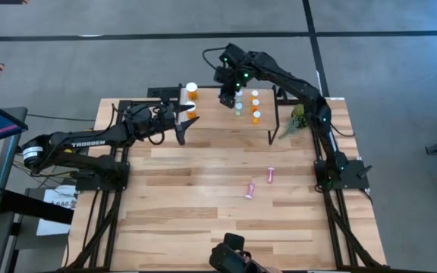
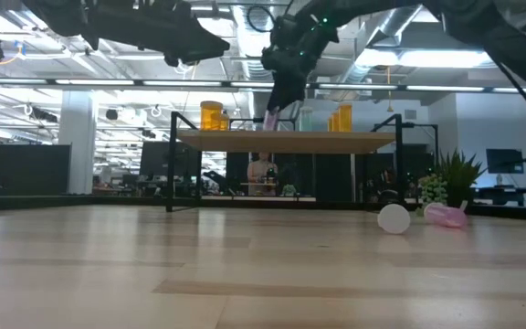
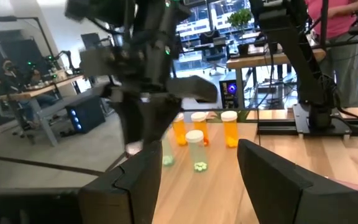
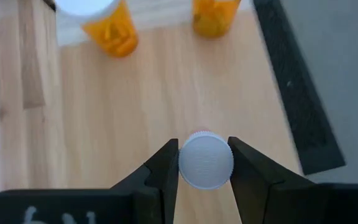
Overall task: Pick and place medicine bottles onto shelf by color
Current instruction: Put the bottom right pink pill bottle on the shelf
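A large open workspace with ceiling lights, desks and monitors is seen beyond the bench (image 1: 203,189), whose surface is of pale wood planks and which stands on a grey floor (image 1: 400,68). A person in a pink top (image 3: 340,25) is seen behind a far desk. At the bench's far edge the shelf (image 2: 286,141) is raised on thin black legs. The right gripper (image 4: 205,163) is held above the shelf, its jaws clenched on the white cap of a pink bottle (image 4: 206,160); two orange bottles (image 4: 107,25) stand beyond the jaws. The left gripper (image 3: 197,177) is held beside the shelf with jaws released, pale green bottles (image 3: 194,149) and orange ones (image 3: 229,127) standing ahead of them. Two pink bottles (image 1: 260,183) lie on the bench, well apart from both jaws, near a small plant (image 2: 446,183).
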`<action>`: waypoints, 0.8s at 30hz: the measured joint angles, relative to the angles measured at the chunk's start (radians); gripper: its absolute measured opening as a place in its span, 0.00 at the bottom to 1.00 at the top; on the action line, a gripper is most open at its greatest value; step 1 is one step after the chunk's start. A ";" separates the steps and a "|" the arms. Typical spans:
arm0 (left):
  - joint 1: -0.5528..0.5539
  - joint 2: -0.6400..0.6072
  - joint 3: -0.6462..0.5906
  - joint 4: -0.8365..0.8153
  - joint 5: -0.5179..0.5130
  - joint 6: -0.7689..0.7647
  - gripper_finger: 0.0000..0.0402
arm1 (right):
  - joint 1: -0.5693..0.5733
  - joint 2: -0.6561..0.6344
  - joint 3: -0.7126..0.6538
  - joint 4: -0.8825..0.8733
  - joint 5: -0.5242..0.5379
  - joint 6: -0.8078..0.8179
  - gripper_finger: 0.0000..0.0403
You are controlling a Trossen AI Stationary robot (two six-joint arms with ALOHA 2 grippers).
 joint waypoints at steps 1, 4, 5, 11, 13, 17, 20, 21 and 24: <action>0.000 0.000 0.000 0.000 0.003 -0.001 0.49 | -0.004 0.002 -0.002 -0.013 0.000 0.000 0.34; 0.000 0.000 0.000 0.000 0.008 -0.001 0.49 | 0.001 0.020 0.002 0.016 0.000 0.001 0.34; 0.000 0.000 0.000 0.000 0.008 -0.001 0.49 | -0.003 0.024 0.000 0.004 0.000 0.004 0.34; -0.001 0.000 0.000 0.000 0.009 -0.002 0.49 | -0.007 0.045 0.000 -0.014 0.000 0.005 0.34; -0.001 0.000 0.000 0.000 0.009 -0.001 0.49 | -0.011 0.047 0.000 -0.018 0.000 0.005 0.34; -0.001 0.000 0.000 -0.001 0.009 -0.002 0.49 | -0.004 0.046 0.001 -0.011 0.000 0.006 0.34; -0.001 0.000 0.000 -0.001 0.009 -0.002 0.49 | -0.006 0.045 0.001 -0.016 0.000 0.008 0.34; -0.001 0.000 0.000 -0.001 0.009 -0.002 0.49 | -0.008 0.045 0.001 -0.021 0.000 0.008 0.34; -0.001 0.000 0.000 -0.001 0.009 -0.002 0.49 | -0.009 0.045 0.001 -0.023 0.000 0.008 0.34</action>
